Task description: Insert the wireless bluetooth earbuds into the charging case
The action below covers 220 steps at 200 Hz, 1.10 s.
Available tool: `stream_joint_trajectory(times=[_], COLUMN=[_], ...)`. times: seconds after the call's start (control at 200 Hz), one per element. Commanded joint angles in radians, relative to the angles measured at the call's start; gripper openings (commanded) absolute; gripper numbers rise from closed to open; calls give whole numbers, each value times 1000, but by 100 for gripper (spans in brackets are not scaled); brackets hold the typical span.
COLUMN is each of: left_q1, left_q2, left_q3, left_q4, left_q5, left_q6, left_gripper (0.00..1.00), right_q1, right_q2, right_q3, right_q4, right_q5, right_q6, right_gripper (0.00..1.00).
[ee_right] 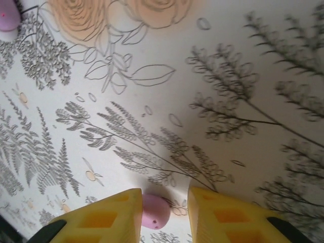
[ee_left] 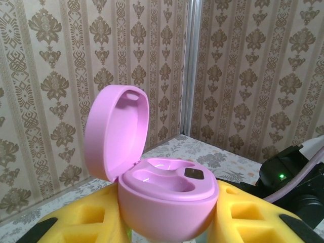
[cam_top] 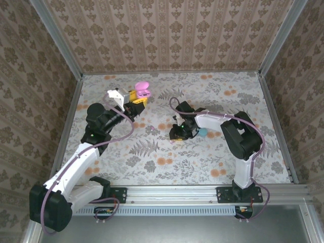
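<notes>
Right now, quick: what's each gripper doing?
Left gripper: shut on the open pink case.
Right gripper: open, straddling a pink bud, not gripping it.

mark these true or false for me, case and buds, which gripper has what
1. The left gripper holds the pink case. True.
2. The lid is shut. False: it stands open, tipped back.
3. An earbud already sits in the case. False: the inside looks empty.
4. A pink earbud lies on the table between the fingers of the right gripper. True.
5. The right gripper is clamped on that earbud. False: the jaws are open, with a gap on one side of it.
6. A second bud lies on the table away from the right gripper. True.
</notes>
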Motion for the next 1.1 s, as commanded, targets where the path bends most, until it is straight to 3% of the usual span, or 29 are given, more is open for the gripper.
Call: stream_joint_trajectory(times=[0.0,0.21,0.57,0.895,1.095], left_q1=[-3,-5,-5,-4,-5], left_q2=[-1,4,-1,-21,-19], left_q3=[34,32,30,21,26], left_q4=[29,35,34,21,20], left_q5=[10,9,4,-7,-5], left_q6=[5,3,7,14,14], left_gripper=[34,33,34,33,34], right_q1=[-7,13,69,83,61], right_q2=[-47,-90,-24,-2,-60], right_q3=[-23,6,93,68,-45], right_q4=[-47,-82,-124,-159,-49], right_q5=[73,141,152,184,141], right_q6=[6,3,-28,-25,30], right_gripper=[33,43,43,29,23])
